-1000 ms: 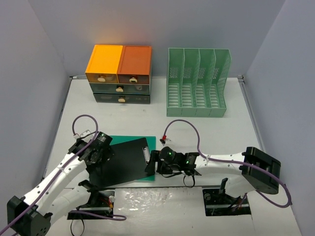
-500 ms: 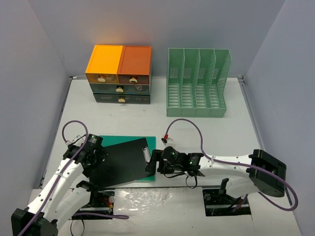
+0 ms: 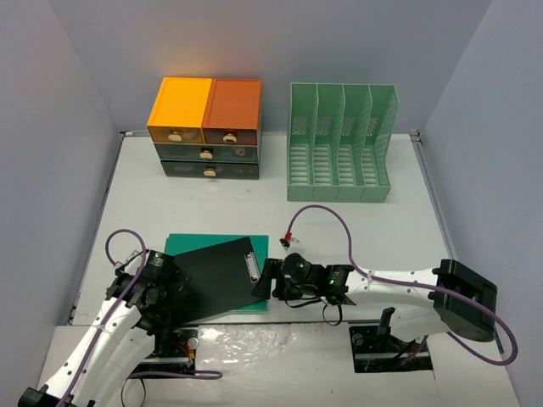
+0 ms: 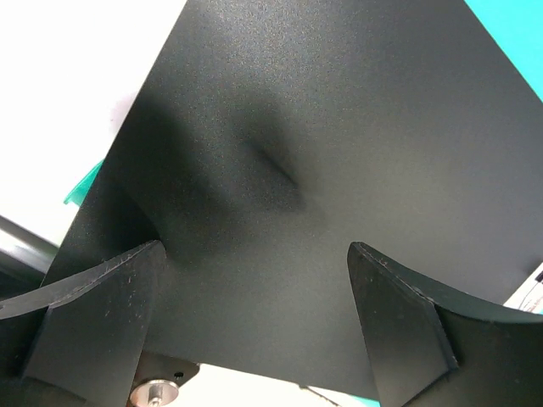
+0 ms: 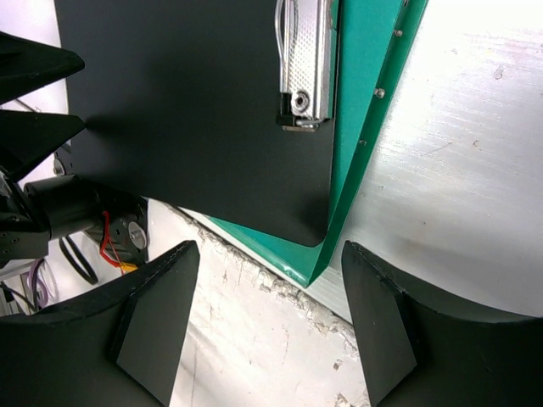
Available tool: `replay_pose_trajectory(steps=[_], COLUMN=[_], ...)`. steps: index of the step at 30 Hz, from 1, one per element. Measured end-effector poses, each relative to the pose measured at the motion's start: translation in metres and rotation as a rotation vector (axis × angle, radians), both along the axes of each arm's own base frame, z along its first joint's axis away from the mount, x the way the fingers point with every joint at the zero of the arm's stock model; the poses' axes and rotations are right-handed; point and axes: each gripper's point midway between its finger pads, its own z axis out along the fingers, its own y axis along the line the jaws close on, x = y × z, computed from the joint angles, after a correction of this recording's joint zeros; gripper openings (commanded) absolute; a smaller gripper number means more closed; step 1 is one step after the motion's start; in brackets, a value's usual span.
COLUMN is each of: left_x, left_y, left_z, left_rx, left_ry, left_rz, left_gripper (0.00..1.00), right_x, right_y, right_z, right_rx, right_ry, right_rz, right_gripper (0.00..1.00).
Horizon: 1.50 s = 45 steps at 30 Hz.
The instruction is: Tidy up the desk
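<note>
On the white desk (image 3: 356,225) a black clipboard (image 3: 212,280) lies askew on a green folder (image 3: 182,243), its metal clip (image 3: 252,265) toward the right. My left gripper (image 3: 172,287) hovers open over the clipboard's left part. In the left wrist view the black board (image 4: 322,144) fills the space between the spread jaws of that gripper (image 4: 254,318). My right gripper (image 3: 270,280) is open just right of the clip. In the right wrist view the folder's (image 5: 361,127) near corner sits between that gripper's (image 5: 267,318) spread jaws, untouched, with the clip (image 5: 305,59) ahead.
A drawer unit with orange tops (image 3: 206,127) stands at the back left and a green slotted file rack (image 3: 341,144) at the back right. Grey-lilac walls enclose the desk. The right arm's purple cable (image 3: 335,222) loops above the desk behind the gripper.
My left arm has drawn back toward the near left, its gripper sliding from the clipboard's upper left toward its left edge. The right arm shifted slightly right. The clipboard has barely moved.
</note>
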Motion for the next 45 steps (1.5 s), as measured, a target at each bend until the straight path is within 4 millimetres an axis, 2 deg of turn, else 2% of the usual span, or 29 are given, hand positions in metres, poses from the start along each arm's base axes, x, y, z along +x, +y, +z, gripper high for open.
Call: replay_pose_trajectory(steps=[7,20,45], left_x=[0.001,0.015,0.022], left_y=[-0.001,-0.008,-0.011], left_z=[-0.003,-0.004,-0.006], left_rx=[-0.010,-0.029,-0.031], left_ry=[-0.008,-0.028,-0.029], left_rz=[0.007,0.002,-0.007], left_gripper=[0.87,0.87,0.87], right_x=[-0.001,-0.001,0.008], right_y=[0.003,0.010,0.023], right_z=[-0.006,-0.019,-0.007], right_rx=[0.008,-0.001,-0.014], right_ry=[0.006,0.020,-0.014], right_rz=[0.009,0.024,0.055], right_gripper=[0.64,0.64,0.64])
